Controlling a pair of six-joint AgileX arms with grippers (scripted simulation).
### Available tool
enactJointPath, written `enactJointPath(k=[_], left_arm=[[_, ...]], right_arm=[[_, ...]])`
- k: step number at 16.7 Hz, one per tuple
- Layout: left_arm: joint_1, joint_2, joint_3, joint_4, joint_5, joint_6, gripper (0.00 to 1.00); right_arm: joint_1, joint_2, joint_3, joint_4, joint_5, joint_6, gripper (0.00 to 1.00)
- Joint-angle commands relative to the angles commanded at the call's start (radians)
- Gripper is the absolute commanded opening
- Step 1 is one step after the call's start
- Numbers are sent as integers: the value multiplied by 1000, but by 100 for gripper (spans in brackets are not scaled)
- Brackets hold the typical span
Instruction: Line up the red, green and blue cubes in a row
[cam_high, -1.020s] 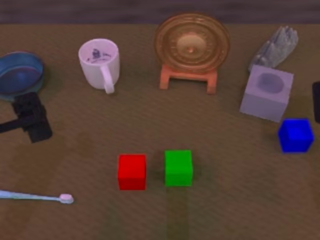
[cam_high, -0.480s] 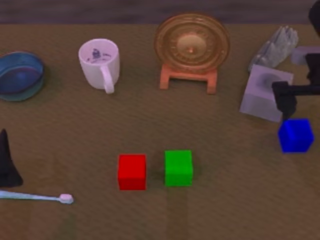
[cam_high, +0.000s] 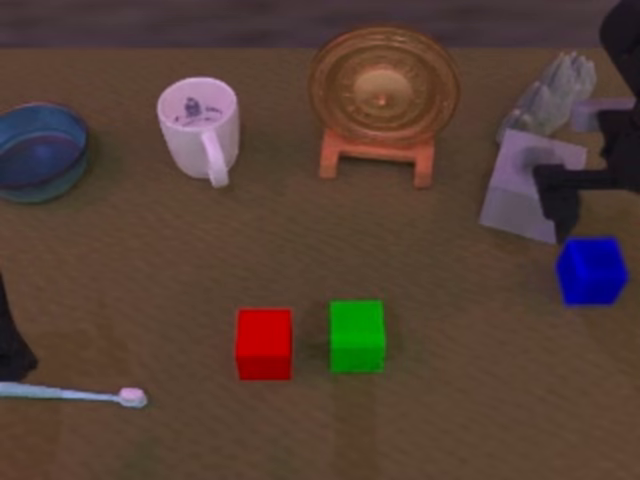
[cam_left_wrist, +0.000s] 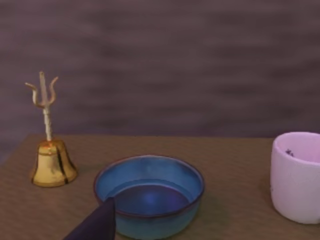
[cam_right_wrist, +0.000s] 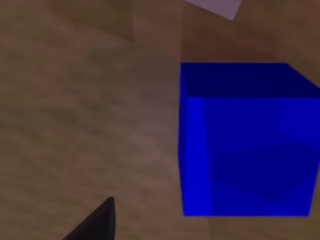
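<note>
I am holding my right gripper (cam_high: 556, 205) near the table's right edge, in front of the pale lilac block (cam_high: 520, 185) and just beyond the blue cube (cam_high: 591, 270), which is sitting on the table well apart from the other two cubes. In my right wrist view the blue cube (cam_right_wrist: 247, 142) is filling much of the picture, resting flat on the brown surface, with only one dark fingertip (cam_right_wrist: 97, 222) of mine showing beside it and not touching it; I cannot tell whether my right fingers are spread or closed, though nothing is between them that I can see. The red cube (cam_high: 264, 343) and the green cube (cam_high: 357, 336) are sitting side by side near the middle of the table, close together but with a gap between them, their faces roughly aligned. My left arm is sitting at the table's left edge, only a dark sliver of it (cam_high: 12, 335) showing above the toothbrush (cam_high: 75, 394), and I cannot tell how its fingers stand either. My left wrist view is looking across the blue bowl (cam_left_wrist: 149, 192) toward a small golden bell (cam_left_wrist: 51, 160) and the white mug (cam_left_wrist: 297, 176). Farther back on the table an orange plate on its stand (cam_high: 383, 95) is standing between the mug and the lilac block.
</note>
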Motion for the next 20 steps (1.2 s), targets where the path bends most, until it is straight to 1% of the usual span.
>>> enactJointPath(k=[2,4,10,15,20], left_arm=[[0,0,0,0,0,0,100],[0,0,0,0,0,0,100],[0,0,0,0,0,0,100],[0,0,0,0,0,0,100],[0,0,0,0,0,0,100]], right_arm=[[-5,5,0,3,0,-1,100],[-2,19,-23,40,0,-2,100],[1,105,-145,254,1,2,100],[2,117,-161,278,1,3,100],[2,117,-161,278,1,3,62]])
